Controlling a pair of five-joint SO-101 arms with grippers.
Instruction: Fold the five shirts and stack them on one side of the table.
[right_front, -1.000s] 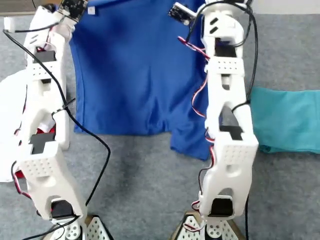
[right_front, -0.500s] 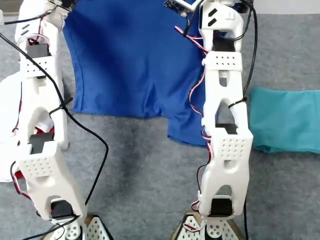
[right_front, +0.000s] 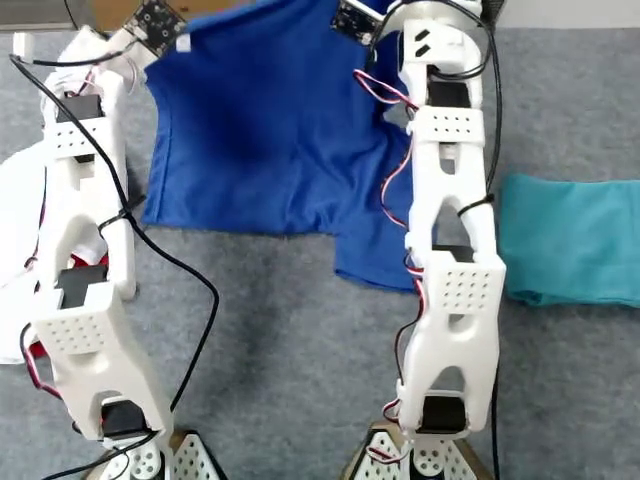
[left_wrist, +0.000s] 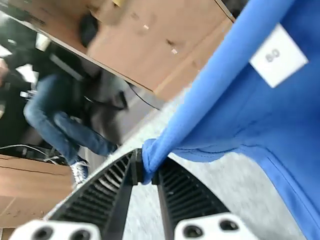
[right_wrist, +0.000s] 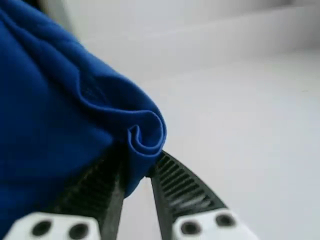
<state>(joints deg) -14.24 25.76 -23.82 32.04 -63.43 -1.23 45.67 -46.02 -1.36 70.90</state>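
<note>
A blue shirt (right_front: 265, 120) hangs stretched between the two arms at the far side of the table, its lower edge resting on the grey surface. My left gripper (left_wrist: 145, 172) is shut on one bunched top corner of the blue shirt (left_wrist: 240, 110), near its white label (left_wrist: 277, 56). My right gripper (right_wrist: 136, 167) is shut on the other top corner, where the blue shirt (right_wrist: 60, 115) curls between the fingers. A folded teal shirt (right_front: 575, 240) lies at the right side. A white shirt (right_front: 20, 220) lies at the left edge, partly behind the left arm.
The two white arms (right_front: 450, 240) stretch from their bases at the near edge to the far side. Bare grey table (right_front: 280, 350) lies between them. Wooden furniture (left_wrist: 165, 40) and a seated person stand in the room beyond.
Both grippers have brought the blue shirt's top edge lower. Its lower hem has slid away from the near edge, and the cloth hangs slacker.
</note>
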